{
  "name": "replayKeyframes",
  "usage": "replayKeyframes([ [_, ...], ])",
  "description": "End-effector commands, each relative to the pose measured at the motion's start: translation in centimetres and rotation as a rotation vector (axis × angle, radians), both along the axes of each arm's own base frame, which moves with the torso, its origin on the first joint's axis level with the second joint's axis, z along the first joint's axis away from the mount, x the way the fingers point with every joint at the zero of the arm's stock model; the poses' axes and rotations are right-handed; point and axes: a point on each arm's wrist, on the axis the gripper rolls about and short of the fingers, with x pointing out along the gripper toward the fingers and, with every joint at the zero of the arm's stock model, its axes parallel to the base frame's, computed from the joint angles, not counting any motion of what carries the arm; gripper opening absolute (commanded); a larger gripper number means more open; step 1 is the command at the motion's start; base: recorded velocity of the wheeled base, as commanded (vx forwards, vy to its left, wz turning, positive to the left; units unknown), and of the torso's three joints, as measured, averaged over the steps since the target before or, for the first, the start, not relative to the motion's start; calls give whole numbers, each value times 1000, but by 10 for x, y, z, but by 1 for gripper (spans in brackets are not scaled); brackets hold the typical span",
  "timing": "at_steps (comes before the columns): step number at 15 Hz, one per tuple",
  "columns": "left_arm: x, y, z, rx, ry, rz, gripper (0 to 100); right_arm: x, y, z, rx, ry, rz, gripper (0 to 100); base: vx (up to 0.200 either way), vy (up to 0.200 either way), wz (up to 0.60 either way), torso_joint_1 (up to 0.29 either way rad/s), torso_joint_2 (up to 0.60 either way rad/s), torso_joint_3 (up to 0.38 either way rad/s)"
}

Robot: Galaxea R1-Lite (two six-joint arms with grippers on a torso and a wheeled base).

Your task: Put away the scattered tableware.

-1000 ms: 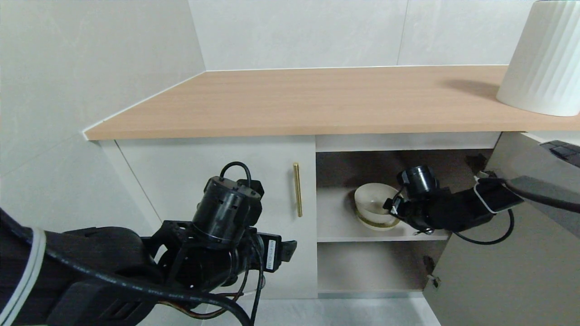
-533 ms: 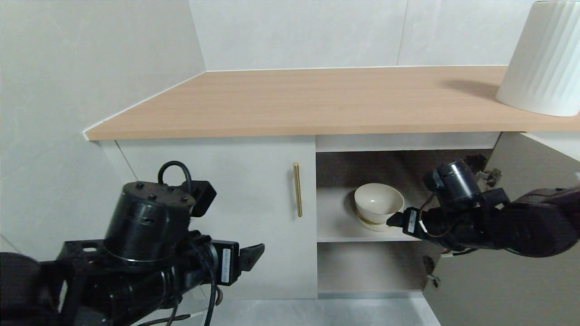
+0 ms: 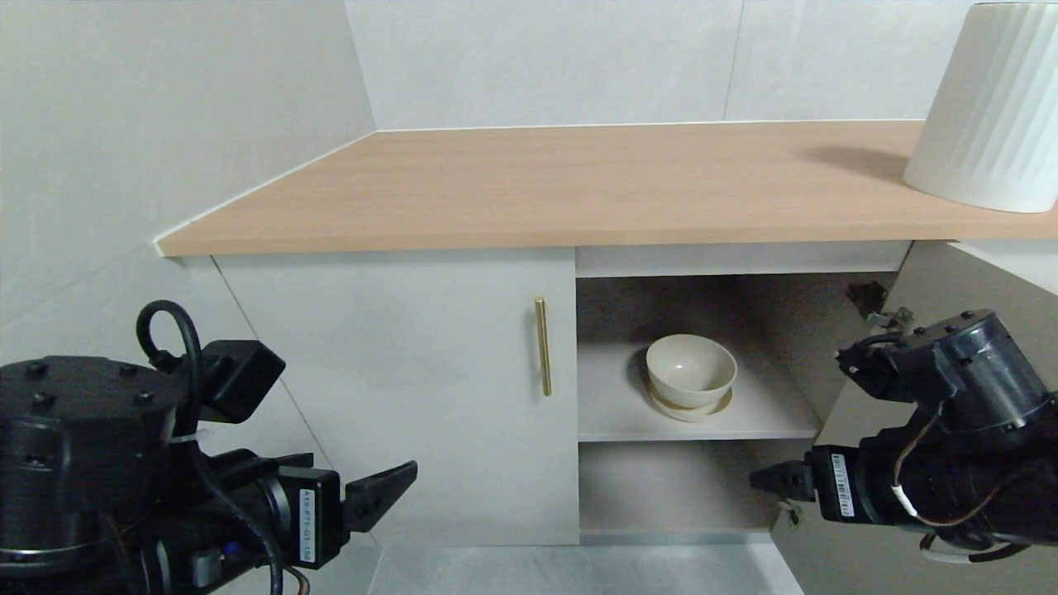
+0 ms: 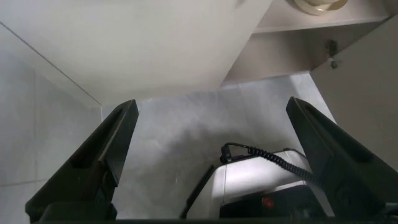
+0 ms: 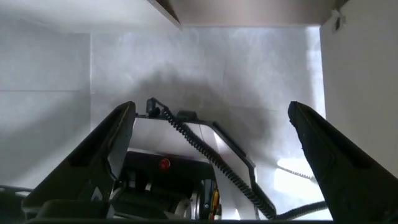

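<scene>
Change: pulled right gripper [image 3: 764, 479] back from the shelf [image 3: 769, 413] to lower right of frame; drew left gripper [image 3: 397, 483] back to lower left.
Gripper state: found both spread wide, holding nothing.
Bowl [image 3: 691, 370]: sat upright on a plate [image 3: 690, 406] on the shelf, centre-right of frame, inside the cabinet.
Key relation: lay up and left of right gripper, well apart; judged right arm nearer; round, so noted no long axis.
Stage: judged bowl stowed; left door [image 3: 835, 562] open.
</scene>
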Motion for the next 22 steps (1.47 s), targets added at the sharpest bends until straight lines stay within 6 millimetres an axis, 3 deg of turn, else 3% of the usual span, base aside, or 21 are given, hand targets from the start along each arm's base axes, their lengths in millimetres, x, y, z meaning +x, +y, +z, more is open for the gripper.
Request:
replayKeyframes([
  [1,0,0,-1,2,5,2,100,-6,-3,4,12,-15,5,100,-200,0,0,7,2,-2],
  [10,-1,1,-6,11,20,1,100,-10,1,-2,-2,3,33,100,-200,0,0,-5,4,3],
  [22,-1,1,-8,18,27,-1,100,-12,1,-4,-9,13,34,100,0,0,0,0,0,0],
])
